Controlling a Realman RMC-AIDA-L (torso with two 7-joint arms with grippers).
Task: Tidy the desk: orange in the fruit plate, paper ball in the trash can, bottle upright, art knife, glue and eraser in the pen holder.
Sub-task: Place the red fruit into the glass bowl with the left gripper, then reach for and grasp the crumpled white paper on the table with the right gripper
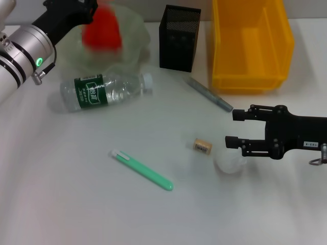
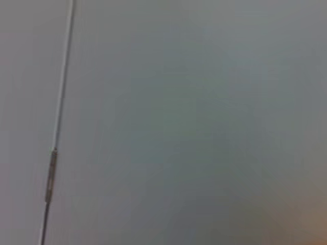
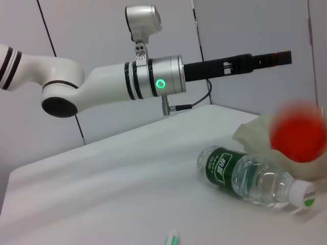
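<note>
Left pincer (image 1: 84,6) is sitting at 11 o'clock above the fruit plate (image 1: 134,35); it is slightly open and still opening. The orange (image 1: 102,29) is showing blurred over the plate, so it is judged to be dropping in.

The bottle (image 1: 104,90) is lying on its side on the tabletop (image 1: 76,204), just at 6 o'clock of the plate. Its dark green label carries white print, not readable.

The green glue pen (image 1: 142,170) is lying toward 7 o'clock, the eraser (image 1: 203,147) near centre, its sleeve print illegible. The art knife (image 1: 208,94), pen holder (image 1: 179,38) and trash can (image 1: 250,43) are sitting toward 1 o'clock.

Right pincer (image 1: 234,127) is standing open at 4 o'clock, with the paper ball (image 1: 230,162) just beside its lower finger. To do this step well, it should straddle the ball squarely before closing.
</note>
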